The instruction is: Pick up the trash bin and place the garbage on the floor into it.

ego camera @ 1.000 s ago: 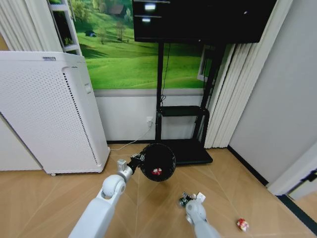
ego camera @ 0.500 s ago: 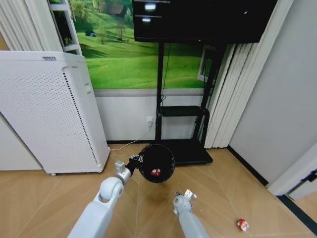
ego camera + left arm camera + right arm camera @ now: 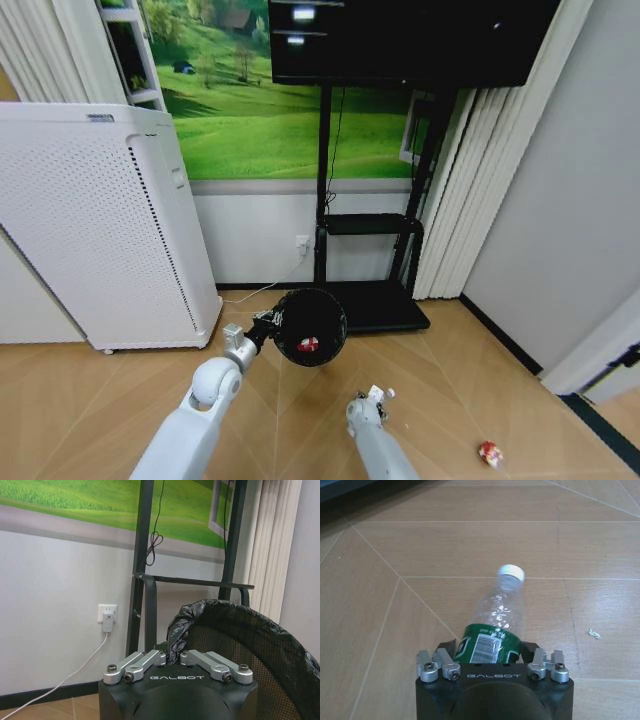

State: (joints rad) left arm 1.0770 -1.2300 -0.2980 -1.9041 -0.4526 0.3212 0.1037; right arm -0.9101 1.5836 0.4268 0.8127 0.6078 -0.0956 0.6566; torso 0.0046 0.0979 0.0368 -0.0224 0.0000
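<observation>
My left gripper is shut on the rim of the trash bin, a small round black mesh bin held off the floor with its mouth tipped toward me. One red-and-white scrap lies inside it. In the left wrist view the fingers pinch the bin's bag-lined rim. My right gripper, low near the floor, is closing on a piece of garbage: a clear plastic bottle with a green label and white cap. Another red-and-white scrap lies on the floor at the right.
A tall white perforated appliance stands at the left. The black TV stand base and its posts are just behind the bin, with a power cord along the wall. Curtains and a grey wall close off the right.
My right gripper has gone down and begun to close on the bottle. The left arm has carried the bin slightly to the left.
</observation>
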